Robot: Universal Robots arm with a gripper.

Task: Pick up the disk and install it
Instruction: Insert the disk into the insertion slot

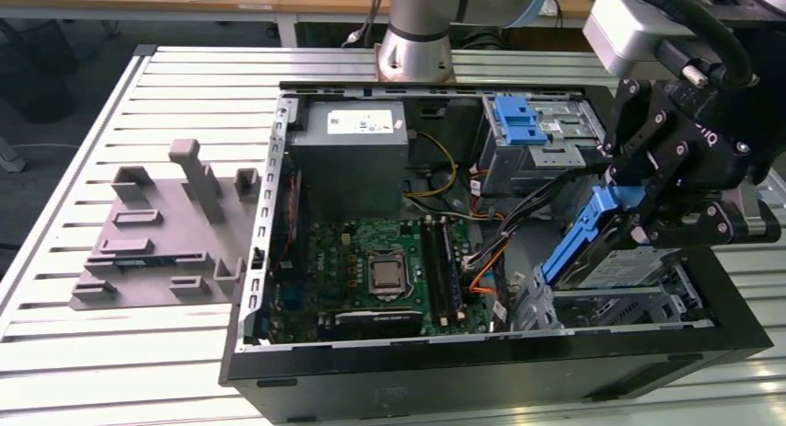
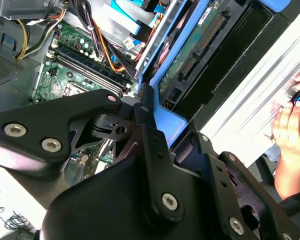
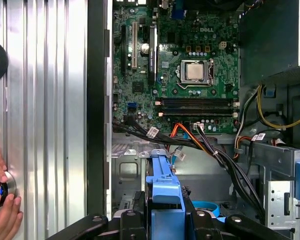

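Observation:
The disk [image 1: 620,263], a silver drive with blue side rails [image 1: 575,245], hangs tilted on edge over the metal drive bay [image 1: 639,305] at the front corner of the open computer case, on the exterior view's right. My black gripper [image 1: 641,222] is shut on it from above. In the first wrist view the blue rail [image 3: 163,191] sits between my fingers [image 3: 128,220]. In the second wrist view the disk's green circuit-board side [image 2: 190,55] faces the camera, just beyond my gripper [image 2: 149,116].
Inside the case lie the motherboard [image 1: 381,270], a grey power supply [image 1: 356,155], loose cables [image 1: 485,260] and a second cage with a blue latch [image 1: 528,122]. A grey fixture [image 1: 160,233] sits on the slatted table. A person's hand [image 3: 0,200] rests beside the case.

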